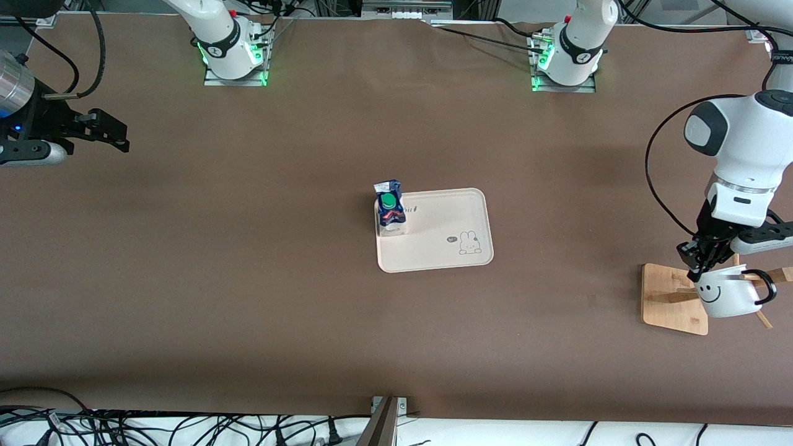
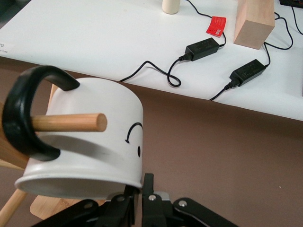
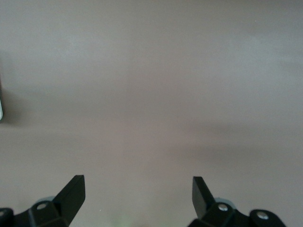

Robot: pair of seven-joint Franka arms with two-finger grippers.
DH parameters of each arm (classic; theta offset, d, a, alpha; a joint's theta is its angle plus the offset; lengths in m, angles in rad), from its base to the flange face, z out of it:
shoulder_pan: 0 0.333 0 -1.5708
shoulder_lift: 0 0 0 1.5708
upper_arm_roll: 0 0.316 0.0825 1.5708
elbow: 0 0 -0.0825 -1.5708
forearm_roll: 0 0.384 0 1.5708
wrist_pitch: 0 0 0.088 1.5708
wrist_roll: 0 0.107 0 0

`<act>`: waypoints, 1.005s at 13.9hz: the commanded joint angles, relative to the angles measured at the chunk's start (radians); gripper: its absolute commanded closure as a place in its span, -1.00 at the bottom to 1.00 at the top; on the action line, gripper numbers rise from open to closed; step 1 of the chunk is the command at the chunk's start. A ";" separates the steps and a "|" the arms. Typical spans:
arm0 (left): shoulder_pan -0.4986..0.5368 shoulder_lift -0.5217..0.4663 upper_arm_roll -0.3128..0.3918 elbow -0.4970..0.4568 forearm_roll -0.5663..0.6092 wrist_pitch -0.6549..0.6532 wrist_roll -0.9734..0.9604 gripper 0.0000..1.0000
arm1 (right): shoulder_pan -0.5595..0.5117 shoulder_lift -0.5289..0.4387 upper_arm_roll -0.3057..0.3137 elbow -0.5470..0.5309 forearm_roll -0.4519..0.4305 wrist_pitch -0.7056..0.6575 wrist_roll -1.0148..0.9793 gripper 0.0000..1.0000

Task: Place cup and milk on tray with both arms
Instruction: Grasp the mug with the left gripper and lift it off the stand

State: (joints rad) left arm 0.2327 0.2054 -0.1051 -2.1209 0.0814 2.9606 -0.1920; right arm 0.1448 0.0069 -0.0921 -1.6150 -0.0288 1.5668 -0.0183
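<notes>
The milk carton (image 1: 391, 210) stands upright on the tray (image 1: 446, 248), at its corner toward the right arm's end. The white smiley cup (image 1: 725, 297) hangs by its black handle on a peg of the wooden stand (image 1: 666, 297), at the left arm's end of the table. My left gripper (image 1: 703, 263) is shut on the cup's rim. In the left wrist view the cup (image 2: 94, 137) lies tilted with the peg (image 2: 71, 123) through its handle, and the left gripper (image 2: 141, 187) pinches the rim. My right gripper (image 1: 114, 136) is open and empty over bare table (image 3: 138, 189).
The stand's flat wooden base rests on the brown table near the left arm's end. In the left wrist view a white surface (image 2: 118, 38) off the table holds black power adapters (image 2: 201, 48), cables and a wooden block (image 2: 255, 21).
</notes>
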 commanded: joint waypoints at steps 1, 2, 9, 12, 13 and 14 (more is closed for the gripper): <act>0.002 -0.029 -0.010 -0.016 0.020 -0.008 0.023 1.00 | -0.021 0.010 0.014 0.020 -0.016 -0.001 -0.008 -1.00; -0.003 -0.032 -0.011 -0.016 0.020 -0.011 0.032 1.00 | -0.021 0.018 0.012 0.021 -0.014 -0.001 -0.008 -1.00; -0.003 -0.104 -0.125 0.016 0.020 -0.282 0.095 1.00 | -0.022 0.018 0.012 0.021 -0.011 -0.001 -0.008 -1.00; -0.003 -0.115 -0.214 0.184 0.021 -0.661 0.095 1.00 | -0.022 0.018 0.012 0.021 -0.011 -0.002 -0.008 -1.00; -0.004 -0.104 -0.243 0.265 0.021 -0.796 0.095 1.00 | -0.022 0.018 0.012 0.021 -0.011 -0.004 -0.008 -1.00; -0.009 -0.095 -0.270 0.327 0.021 -0.905 0.092 1.00 | -0.022 0.018 0.012 0.021 -0.011 -0.004 -0.008 -1.00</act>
State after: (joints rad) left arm 0.2231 0.0927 -0.3314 -1.9345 0.0822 2.2510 -0.1109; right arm 0.1358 0.0176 -0.0921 -1.6131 -0.0289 1.5688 -0.0183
